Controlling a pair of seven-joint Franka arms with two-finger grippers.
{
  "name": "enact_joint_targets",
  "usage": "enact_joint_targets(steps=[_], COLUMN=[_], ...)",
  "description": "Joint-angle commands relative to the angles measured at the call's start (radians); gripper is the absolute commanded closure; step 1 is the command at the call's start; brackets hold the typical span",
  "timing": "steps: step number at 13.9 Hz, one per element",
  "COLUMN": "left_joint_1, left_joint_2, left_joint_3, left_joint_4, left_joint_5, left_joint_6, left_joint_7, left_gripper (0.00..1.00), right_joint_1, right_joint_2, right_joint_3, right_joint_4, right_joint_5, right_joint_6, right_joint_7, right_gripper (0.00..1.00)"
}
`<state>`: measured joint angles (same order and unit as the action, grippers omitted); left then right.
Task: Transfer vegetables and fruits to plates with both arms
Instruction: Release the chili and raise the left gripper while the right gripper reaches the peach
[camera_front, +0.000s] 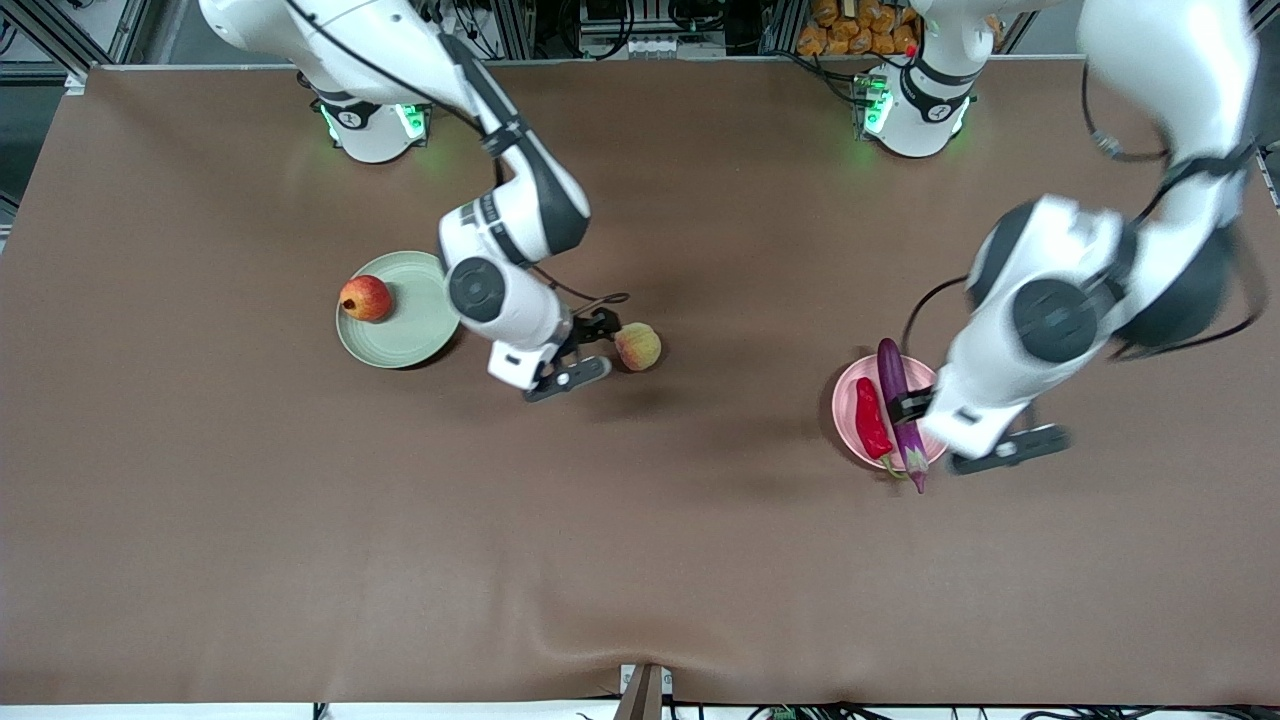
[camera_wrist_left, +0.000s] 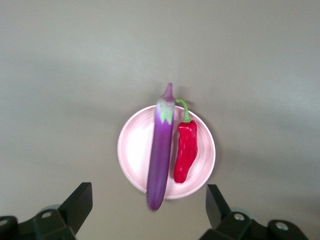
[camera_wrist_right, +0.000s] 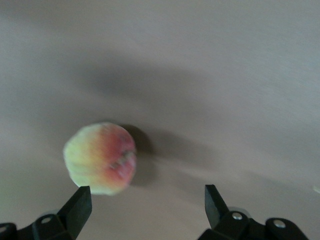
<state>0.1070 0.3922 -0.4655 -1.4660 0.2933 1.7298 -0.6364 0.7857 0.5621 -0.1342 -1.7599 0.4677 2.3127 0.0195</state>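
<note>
The purple eggplant (camera_front: 897, 392) and the red chili pepper (camera_front: 870, 420) lie side by side on the pale pink plate (camera_front: 846, 396). My left gripper (camera_front: 962, 428) hovers open and empty over that plate's edge toward the left arm's end. Its wrist view shows the eggplant (camera_wrist_left: 162, 155), the chili (camera_wrist_left: 186, 150) and the plate (camera_wrist_left: 135, 150) below the open gripper (camera_wrist_left: 148, 210). The pomegranate-like fruit (camera_front: 365, 298) sits on the pale green plate (camera_front: 415, 325). The peach (camera_front: 637, 346) rests on the table. My right gripper (camera_front: 588, 352) is open and empty just beside it; in its wrist view the peach (camera_wrist_right: 100, 157) lies off to one side of the gripper (camera_wrist_right: 145, 207).
The brown cloth (camera_front: 640, 540) covers the whole table. The two plates lie well apart, the green one toward the right arm's end. A heap of orange things (camera_front: 860, 25) lies off the table near the left arm's base (camera_front: 915, 110).
</note>
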Motion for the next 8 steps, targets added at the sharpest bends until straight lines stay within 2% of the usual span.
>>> enact_joint_targets(steps=[1, 4, 8], left_joint_1=[0.060, 0.108, 0.154], left_joint_2=[-0.077, -0.177, -0.285], left_joint_3=[-0.012, -0.009, -0.009], left_joint_4=[0.052, 0.050, 0.046], left_joint_5=[-0.086, -0.143, -0.197], left_joint_6=[-0.096, -0.133, -0.231], left_joint_7=[0.072, 0.222, 0.377], left_gripper=[0.00, 0.00, 0.00], right_joint_1=[0.047, 0.113, 0.138], right_joint_2=[0.054, 0.142, 0.176], right_joint_3=[-0.015, -0.019, -0.022], right_joint_4=[0.046, 0.156, 0.165], right_joint_5=[0.008, -0.007, -0.176], right_joint_6=[0.074, 0.088, 0.086], right_joint_7=[0.039, 0.196, 0.246], right_gripper=[0.00, 0.00, 0.00])
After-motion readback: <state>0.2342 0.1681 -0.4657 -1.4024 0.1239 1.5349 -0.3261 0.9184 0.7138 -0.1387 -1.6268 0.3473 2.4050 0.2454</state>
